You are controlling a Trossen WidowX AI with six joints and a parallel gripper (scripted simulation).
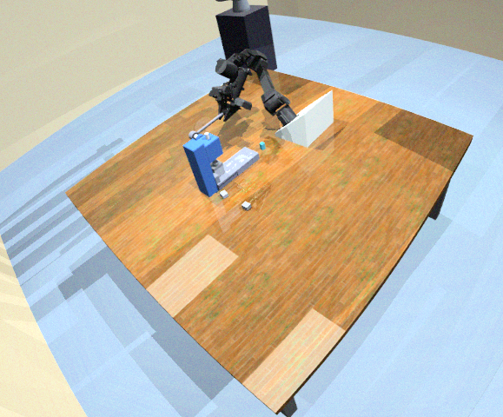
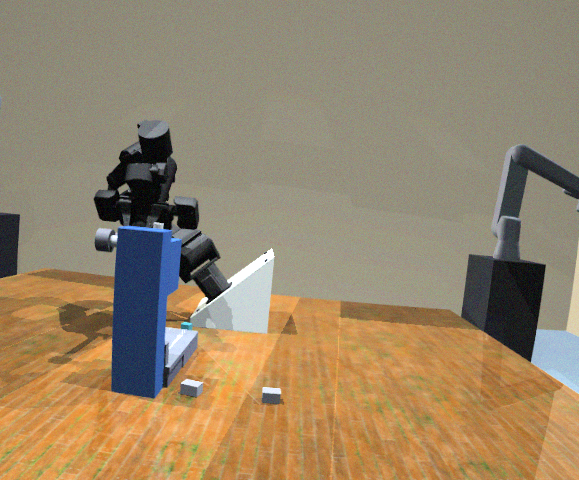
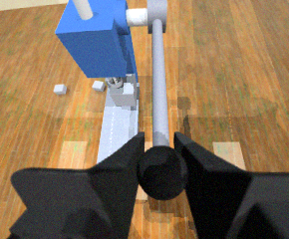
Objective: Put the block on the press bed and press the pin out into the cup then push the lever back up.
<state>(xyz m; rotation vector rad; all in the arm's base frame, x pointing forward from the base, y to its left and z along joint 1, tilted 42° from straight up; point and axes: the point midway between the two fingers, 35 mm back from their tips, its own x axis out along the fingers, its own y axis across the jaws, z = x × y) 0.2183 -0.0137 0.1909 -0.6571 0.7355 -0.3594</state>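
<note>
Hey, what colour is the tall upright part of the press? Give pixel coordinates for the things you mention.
The tall boxy press column (image 1: pixel 201 172) (image 2: pixel 138 315) (image 3: pixel 96 47) is plain blue, showing best in the exterior view.

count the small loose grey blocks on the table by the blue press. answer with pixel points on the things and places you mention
2: one block (image 1: pixel 223 194) (image 2: pixel 191 388) (image 3: pixel 99 86) beside the press (image 1: pixel 201 166) (image 2: pixel 137 310) (image 3: pixel 97 47), the other (image 1: pixel 246 206) (image 2: pixel 271 395) (image 3: pixel 60 90) farther out. Others may be hidden behind the press.

Press (image 1: pixel 201 168) (image 2: pixel 138 310) (image 3: pixel 92 45) on the surface (image 1: pixel 287 251) (image 2: pixel 382 413) (image 3: pixel 224 85), lever (image 1: pixel 208 123) (image 3: pixel 159 85) btwn my claw's (image 1: pixel 225 115) (image 3: pixel 160 144) fingers, bed (image 1: pixel 241 160) (image 2: pixel 183 347) (image 3: pixel 117 129) below, two small blocks beside press.
</note>
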